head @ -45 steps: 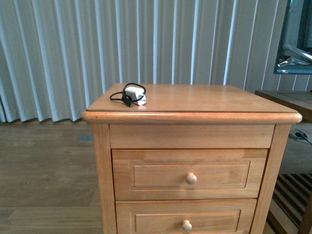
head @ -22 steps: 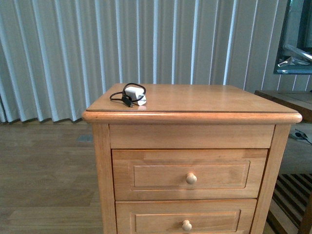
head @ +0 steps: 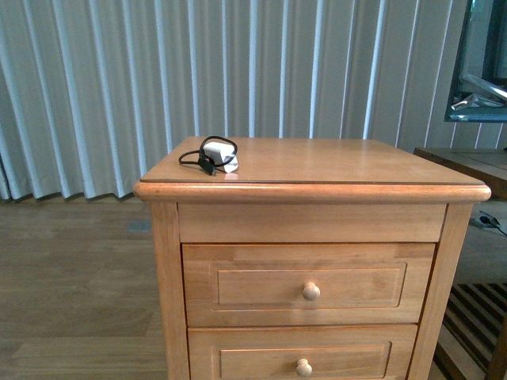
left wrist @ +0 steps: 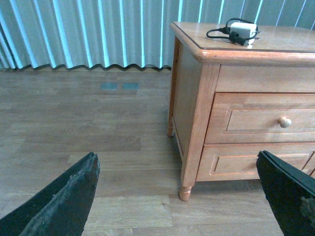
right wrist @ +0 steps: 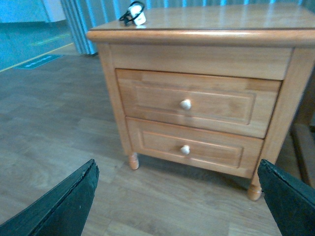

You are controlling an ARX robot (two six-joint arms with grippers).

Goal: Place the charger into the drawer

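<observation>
Pale pleated curtains [head: 95,95] hang behind a honey-wood nightstand [head: 317,162] on wood-plank floor [head: 71,277].

No readable text or labels appear anywhere.

My right hand [right wrist: 177,167] hangs low before the nightstand [right wrist: 197,59], dark fingers [right wrist: 69,201] spread wide. The drawer [right wrist: 221,105] is shut. From its pale knob [right wrist: 185,104], the lower knob [right wrist: 185,149] sits at six o'clock. The charger [right wrist: 135,14] lies on top at eleven o'clock, its cable seemingly looped, though small here.
</observation>
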